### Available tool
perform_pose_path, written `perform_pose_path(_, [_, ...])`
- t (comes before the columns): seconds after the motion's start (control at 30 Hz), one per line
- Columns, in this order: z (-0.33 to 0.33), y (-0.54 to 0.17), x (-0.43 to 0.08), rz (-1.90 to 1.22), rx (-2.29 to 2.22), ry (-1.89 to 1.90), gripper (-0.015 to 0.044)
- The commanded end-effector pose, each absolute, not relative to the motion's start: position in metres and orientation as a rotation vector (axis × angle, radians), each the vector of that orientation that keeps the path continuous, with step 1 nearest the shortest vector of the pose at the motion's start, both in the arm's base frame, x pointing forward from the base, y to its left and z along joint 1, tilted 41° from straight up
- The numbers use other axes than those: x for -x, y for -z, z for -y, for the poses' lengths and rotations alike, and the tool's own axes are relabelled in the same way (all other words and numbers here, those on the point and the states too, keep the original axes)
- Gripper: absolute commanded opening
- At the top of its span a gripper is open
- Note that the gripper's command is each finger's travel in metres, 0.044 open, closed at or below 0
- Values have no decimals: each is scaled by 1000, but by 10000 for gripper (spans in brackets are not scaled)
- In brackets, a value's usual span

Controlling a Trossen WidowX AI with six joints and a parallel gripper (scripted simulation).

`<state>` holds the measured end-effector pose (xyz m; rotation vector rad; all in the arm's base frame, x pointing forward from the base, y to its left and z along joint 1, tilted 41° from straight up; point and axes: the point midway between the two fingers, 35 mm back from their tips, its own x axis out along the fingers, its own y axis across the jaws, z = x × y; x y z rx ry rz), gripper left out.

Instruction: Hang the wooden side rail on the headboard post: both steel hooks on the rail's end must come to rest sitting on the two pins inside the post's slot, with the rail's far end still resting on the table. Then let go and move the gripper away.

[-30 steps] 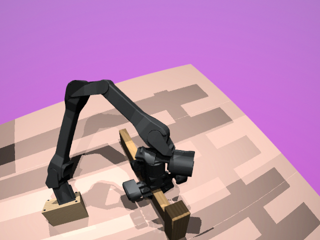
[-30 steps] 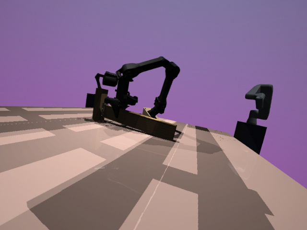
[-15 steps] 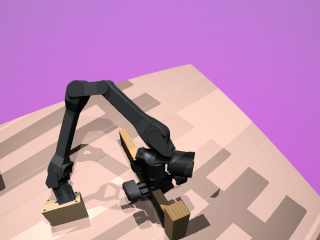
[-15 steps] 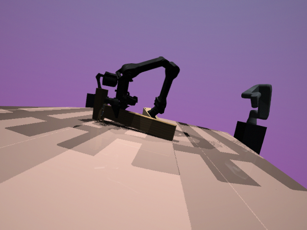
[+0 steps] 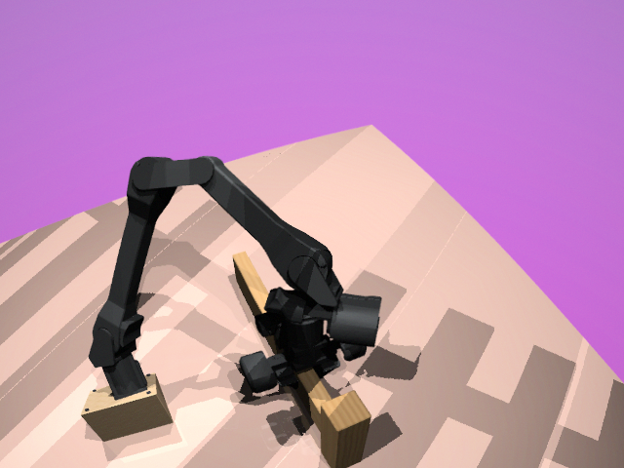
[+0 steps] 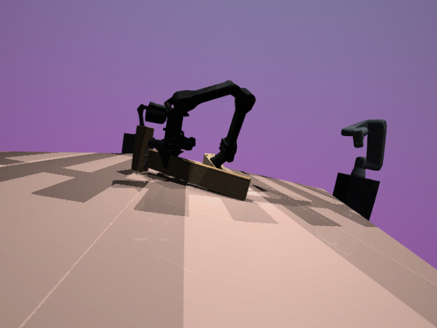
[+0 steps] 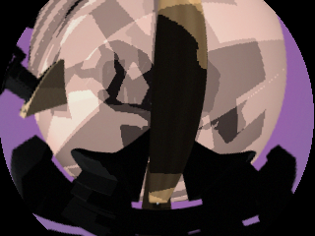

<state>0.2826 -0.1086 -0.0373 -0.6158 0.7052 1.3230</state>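
The wooden rail (image 5: pixel 247 276) (image 6: pixel 218 179) (image 7: pixel 178 98) runs from the post towards the back of the top view. In the exterior view its far end is low at the table and its post end looks slightly raised. The upright headboard post (image 5: pixel 345 415) (image 6: pixel 142 143) stands right at the rail's near end, with very little gap. My gripper (image 5: pixel 292 365) (image 6: pixel 165 158) (image 7: pixel 163 132) is shut on the rail near its post end, one finger on each side. The steel hooks, the slot and the pins cannot be made out, so their seating cannot be told.
My arm's wooden base block (image 5: pixel 132 418) (image 6: pixel 209 158) (image 7: pixel 50 93) stands beside the rail. In the exterior view a grey arm (image 6: pixel 375 144) on a black block (image 6: pixel 356 194) stands at the right, and a dark block (image 6: pixel 128 143) shows behind the post.
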Motion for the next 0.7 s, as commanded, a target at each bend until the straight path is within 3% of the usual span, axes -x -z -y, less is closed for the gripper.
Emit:
perform_pose_path(0.0, [115, 36, -284, -707, 628, -1310, 0])
perform_pose_path(0.67, [116, 38, -283, -707, 628, -1310, 0])
